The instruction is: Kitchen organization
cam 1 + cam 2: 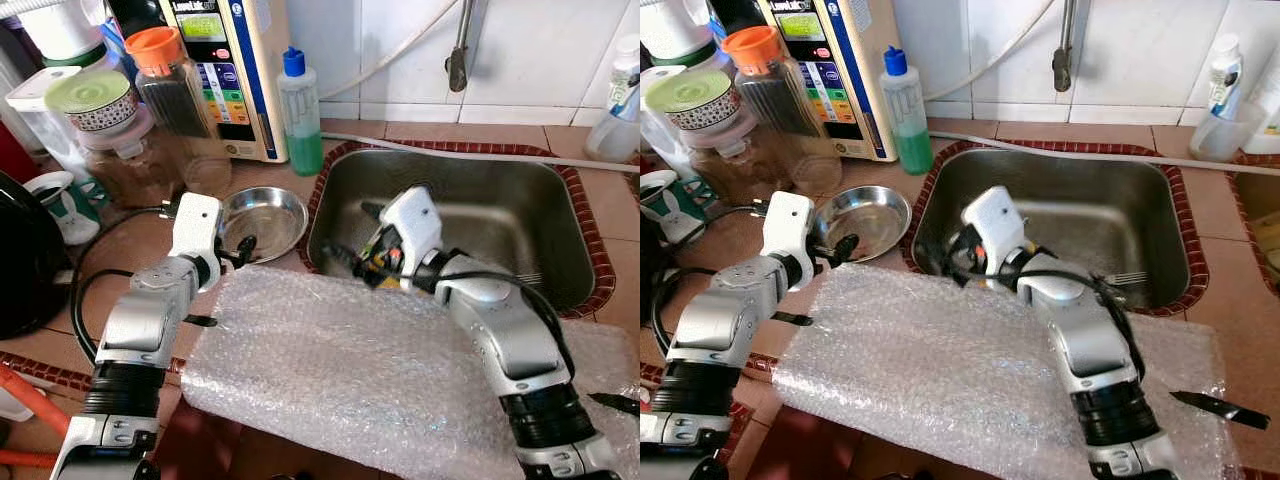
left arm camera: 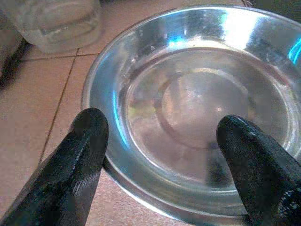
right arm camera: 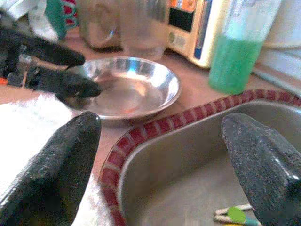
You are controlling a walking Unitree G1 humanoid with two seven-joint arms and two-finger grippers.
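The left arm extends forward over the terracotta-tiled counter (image 1: pixel 270 180), wrist bent down. The left gripper (image 1: pixel 243 250) sits at the near rim of the round shallow stainless-steel dish (image 1: pixel 265 218). Its jaws are open and astride that rim: one black finger (image 2: pixel 70 160) is outside on the tile, the other over the dish interior. They hold nothing.

The right arm reaches forward and to the left across the sheet of clear bubble wrap (image 1: pixel 380 370), elbow raised. The right gripper (image 1: pixel 958 252) hangs over the left near corner of the rectangular stainless-steel sink (image 1: pixel 500 215). Its jaws are spread wide and empty.

The dish stands upright on the counter, just left of the sink's red patterned border (image 3: pixel 141 141) and near the clear bottle of green liquid with a blue cap (image 1: pixel 300 110). Being round, it has no long axis; its opening faces up.

The left wrist view shows the dish's flat base and a clear container (image 2: pixel 56 23) behind it. The right wrist view shows the left gripper's fingertips (image 3: pixel 75 84) at the dish rim, and utensil handles, one with a green tip (image 3: pixel 233 215), in the sink. The right eye view shows a fork (image 1: pixel 1127 278) on the sink floor and a black-bladed knife (image 1: pixel 1220 408) lying on the bubble wrap at the right.
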